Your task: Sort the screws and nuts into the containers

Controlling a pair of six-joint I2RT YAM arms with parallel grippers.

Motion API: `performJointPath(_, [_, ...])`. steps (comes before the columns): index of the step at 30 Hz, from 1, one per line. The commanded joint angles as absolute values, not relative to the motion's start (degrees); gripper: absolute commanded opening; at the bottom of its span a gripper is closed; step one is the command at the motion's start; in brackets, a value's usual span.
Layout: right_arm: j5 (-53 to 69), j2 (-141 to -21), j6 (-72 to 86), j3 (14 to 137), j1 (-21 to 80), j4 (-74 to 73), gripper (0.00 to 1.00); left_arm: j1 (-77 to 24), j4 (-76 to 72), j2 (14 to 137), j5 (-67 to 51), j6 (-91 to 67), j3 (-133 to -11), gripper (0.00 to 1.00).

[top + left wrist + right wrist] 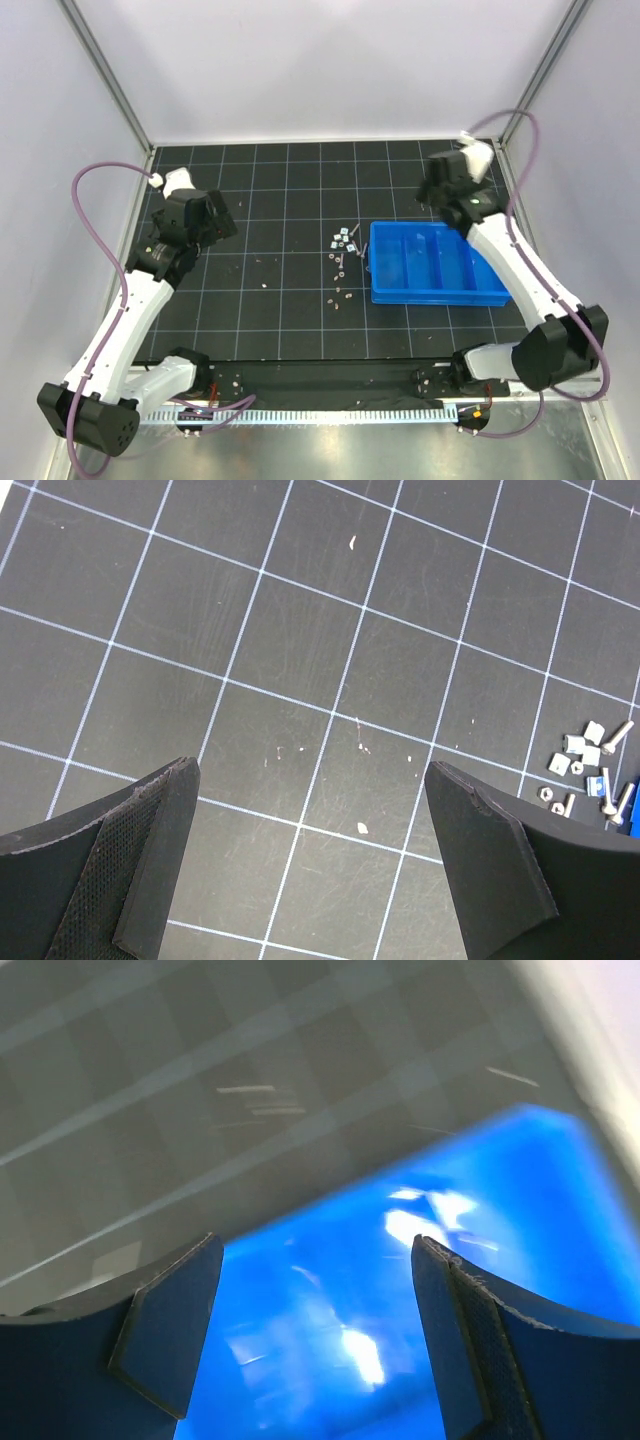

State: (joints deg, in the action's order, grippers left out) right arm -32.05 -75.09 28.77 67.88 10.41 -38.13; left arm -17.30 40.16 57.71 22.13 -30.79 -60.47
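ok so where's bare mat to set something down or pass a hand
Free: the mat's back strip between the arms, and the squares between the left gripper and the screws and nuts. Crowded: that pile beside the blue tray's left wall, right gripper above its far edge.

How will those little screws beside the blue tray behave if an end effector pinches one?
The screws look thin and round-shanked, so one would probably roll or skid on the smooth mat when nudged. Tiny beside the broad fingers, they may slip out. Nuts lie close, so neighbours could scatter.
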Motion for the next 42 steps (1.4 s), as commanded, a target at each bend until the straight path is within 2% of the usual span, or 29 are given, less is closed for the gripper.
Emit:
performJointPath(1, [-30.24,-79.87,28.38,75.22,22.65,-35.6,0.83,-17.58,38.76,56.6,21.36,-29.53,-60.03,1.0])
performJointPath(5, [-29.97,-91.82,29.44,85.22,33.37,-33.57,0.83,-17.67,38.67,55.99,21.45,-29.44,-59.94,1.0])
performJointPath(8, [-28.48,-102.19,31.81,92.25,36.11,-34.28,0.83,-17.75,38.5,55.72,21.44,-29.44,-59.77,1.0])
performJointPath(16, [-26.89,-119.42,35.76,100.02,35.6,-33.22,0.69,-18.63,38.58,54.76,22.94,-29.27,-59.76,1.0])
performJointPath(24, [-29.97,-121.55,41.48,97.92,34.37,-33.4,0.53,-20.21,38.32,52.91,23.38,-29.0,-59.5,1.0])
performJointPath(42, [-29.97,-123.48,47.64,94.04,33.84,-33.05,0.49,-22.32,38.58,52.56,24.96,-29.09,-59.59,1.0])
